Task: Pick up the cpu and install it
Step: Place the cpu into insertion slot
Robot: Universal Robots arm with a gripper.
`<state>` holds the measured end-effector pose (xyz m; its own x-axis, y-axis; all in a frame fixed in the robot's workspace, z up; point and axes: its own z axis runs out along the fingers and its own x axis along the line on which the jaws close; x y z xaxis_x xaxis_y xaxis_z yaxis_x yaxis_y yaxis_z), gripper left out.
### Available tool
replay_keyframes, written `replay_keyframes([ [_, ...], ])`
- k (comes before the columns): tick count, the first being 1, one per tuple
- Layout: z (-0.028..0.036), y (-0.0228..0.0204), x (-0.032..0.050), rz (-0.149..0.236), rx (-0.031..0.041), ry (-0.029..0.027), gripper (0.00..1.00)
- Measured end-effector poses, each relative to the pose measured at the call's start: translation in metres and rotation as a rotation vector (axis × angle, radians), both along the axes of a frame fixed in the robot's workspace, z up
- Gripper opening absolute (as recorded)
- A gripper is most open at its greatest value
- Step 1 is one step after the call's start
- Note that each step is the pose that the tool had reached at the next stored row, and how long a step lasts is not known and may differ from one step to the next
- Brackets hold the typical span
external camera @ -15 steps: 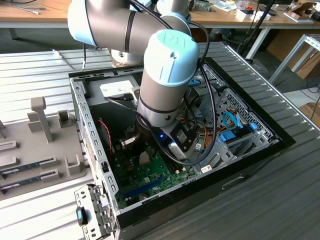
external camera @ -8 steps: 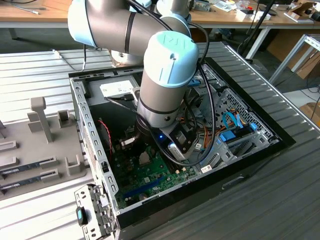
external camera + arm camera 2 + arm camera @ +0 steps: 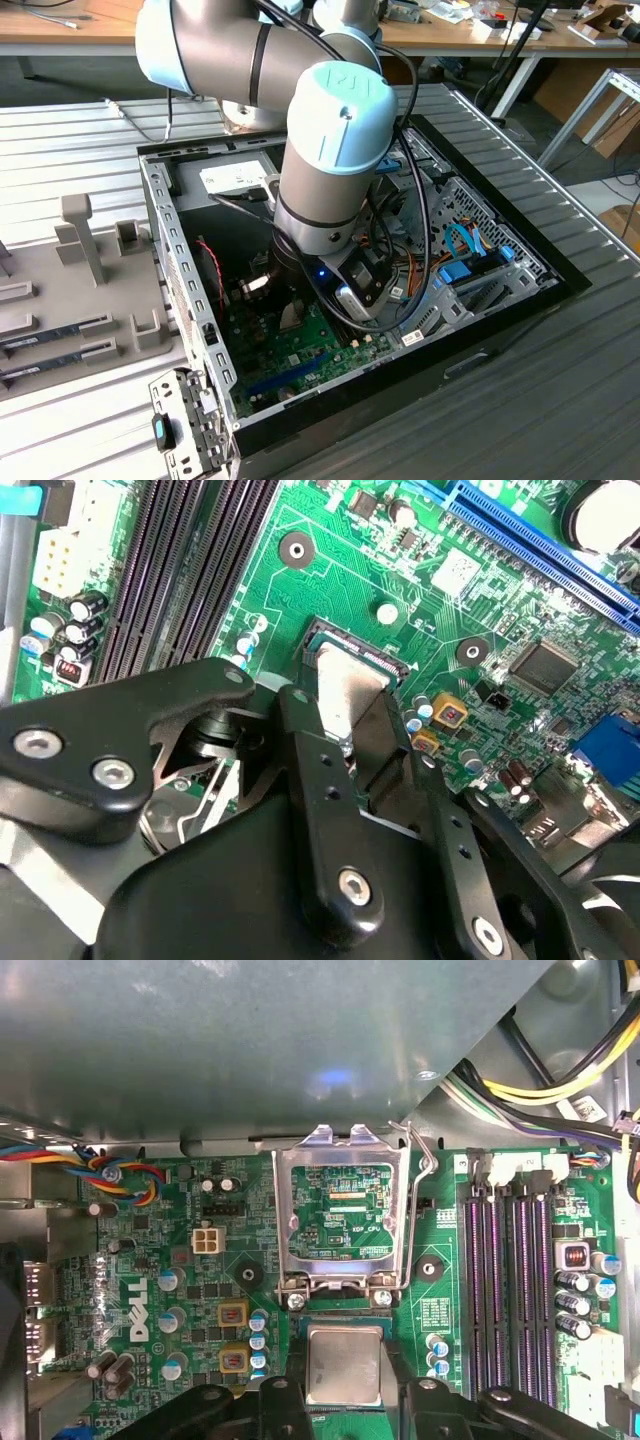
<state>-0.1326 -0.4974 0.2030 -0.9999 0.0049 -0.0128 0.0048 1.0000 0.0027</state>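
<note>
The fingers of the gripper grip the cpu, one finger against each of two opposite edges. The cpu lies between them, metal face up, at the socket on the green motherboard. It is just beside the hinge of the raised load plate. Whether it is fully seated cannot be determined.

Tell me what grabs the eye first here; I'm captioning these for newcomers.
The big grey-and-blue arm reaching into the open computer case dominates the exterior view. In the first wrist view, the gripper holds the silvery cpu over the green motherboard, beside the flipped-open metal socket frame.
</note>
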Motion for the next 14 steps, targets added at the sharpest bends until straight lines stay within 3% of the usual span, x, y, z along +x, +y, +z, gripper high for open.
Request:
replay_keyframes([
  [10, -0.0001, 0.0, 0.0, 0.0, 0.0006, -0.0001, 0.39],
  [14, 0.002, 0.0, 0.0001, 0.0, -0.0032, -0.0001, 0.39],
])
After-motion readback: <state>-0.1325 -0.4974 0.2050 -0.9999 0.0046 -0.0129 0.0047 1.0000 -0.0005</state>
